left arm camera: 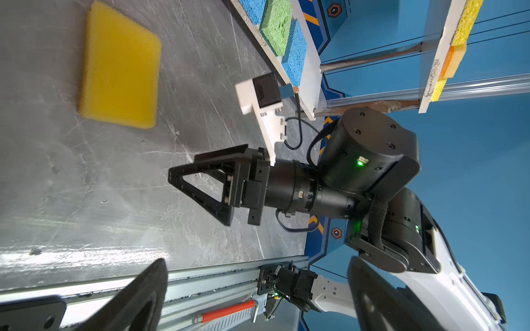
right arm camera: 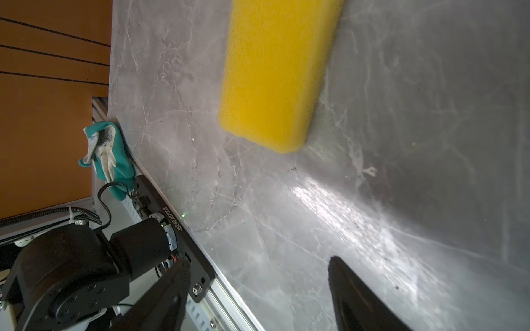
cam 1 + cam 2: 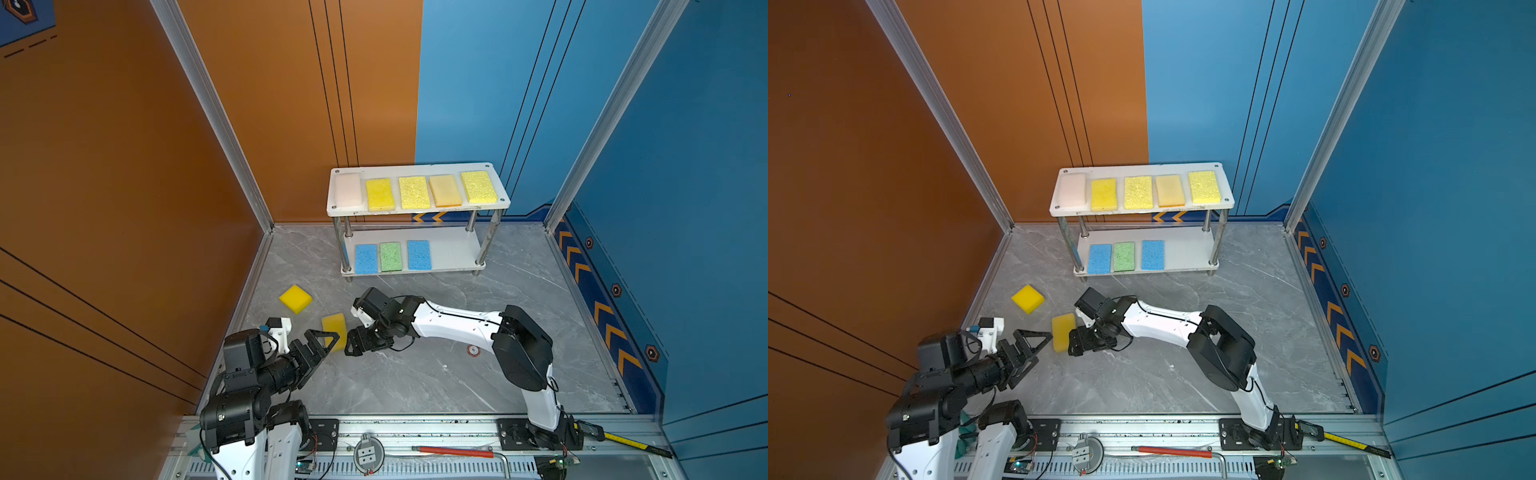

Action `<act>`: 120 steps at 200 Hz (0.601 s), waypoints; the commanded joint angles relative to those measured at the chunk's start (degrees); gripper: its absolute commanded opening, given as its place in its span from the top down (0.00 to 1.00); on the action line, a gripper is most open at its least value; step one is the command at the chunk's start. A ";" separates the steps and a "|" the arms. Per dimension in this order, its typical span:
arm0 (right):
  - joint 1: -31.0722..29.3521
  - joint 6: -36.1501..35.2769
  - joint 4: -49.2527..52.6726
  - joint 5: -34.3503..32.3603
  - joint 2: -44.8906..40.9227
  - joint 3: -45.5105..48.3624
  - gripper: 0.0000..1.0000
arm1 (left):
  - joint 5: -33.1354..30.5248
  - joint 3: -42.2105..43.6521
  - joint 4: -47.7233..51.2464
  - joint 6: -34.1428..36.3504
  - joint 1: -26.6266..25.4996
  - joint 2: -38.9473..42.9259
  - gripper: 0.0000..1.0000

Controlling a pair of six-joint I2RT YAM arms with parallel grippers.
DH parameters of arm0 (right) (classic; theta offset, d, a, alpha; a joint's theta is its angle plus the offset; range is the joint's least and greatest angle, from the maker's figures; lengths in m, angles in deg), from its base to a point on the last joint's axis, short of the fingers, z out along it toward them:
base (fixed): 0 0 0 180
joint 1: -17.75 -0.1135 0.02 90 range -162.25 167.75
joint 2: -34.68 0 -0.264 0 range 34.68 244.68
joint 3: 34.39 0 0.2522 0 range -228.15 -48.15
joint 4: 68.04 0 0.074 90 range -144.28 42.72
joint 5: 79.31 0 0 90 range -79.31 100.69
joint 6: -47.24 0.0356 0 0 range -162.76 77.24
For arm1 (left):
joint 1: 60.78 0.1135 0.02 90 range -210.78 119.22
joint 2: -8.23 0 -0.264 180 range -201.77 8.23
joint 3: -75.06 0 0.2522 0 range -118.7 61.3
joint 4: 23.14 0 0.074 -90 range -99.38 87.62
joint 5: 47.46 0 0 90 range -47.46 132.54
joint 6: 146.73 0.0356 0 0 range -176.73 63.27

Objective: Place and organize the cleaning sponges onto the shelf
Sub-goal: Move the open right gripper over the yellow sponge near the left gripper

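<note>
The shelf (image 3: 457, 249) (image 3: 1187, 253) stands at the back. Its top board holds a pale pinkish sponge (image 3: 348, 190) and several yellow ones (image 3: 414, 192). The lower board holds a green sponge (image 3: 391, 257) between two blue ones (image 3: 366, 258). Two yellow sponges lie on the table: one far left (image 3: 295, 298) (image 3: 1028, 298), one (image 3: 334, 327) (image 3: 1063, 330) (image 1: 120, 66) (image 2: 278, 71) between my grippers. My left gripper (image 3: 328, 343) (image 3: 1044, 347) (image 1: 258, 275) is open and empty just left of it. My right gripper (image 3: 348, 343) (image 3: 1071, 343) (image 2: 258, 275) is open and empty at its right.
A green-and-white glove (image 2: 107, 154) lies at the table's near-left corner by the left arm's base. A red-handled tool (image 3: 453, 451) and a yellow-and-black tool (image 3: 623, 440) rest on the front rail. Orange and blue walls enclose the marble table (image 3: 415, 374).
</note>
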 commanded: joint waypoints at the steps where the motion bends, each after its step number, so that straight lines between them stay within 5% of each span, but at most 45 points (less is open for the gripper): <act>1: -0.11 2.02 -0.60 -0.32 3.65 -4.37 0.24 | -1.05 -1.65 4.22 1.97 -0.21 0.96 0.02; 120: 0.41 2.84 -0.51 -3.06 13.56 -12.24 0.36 | -2.72 -4.09 6.92 3.13 -2.39 0.39 0.02</act>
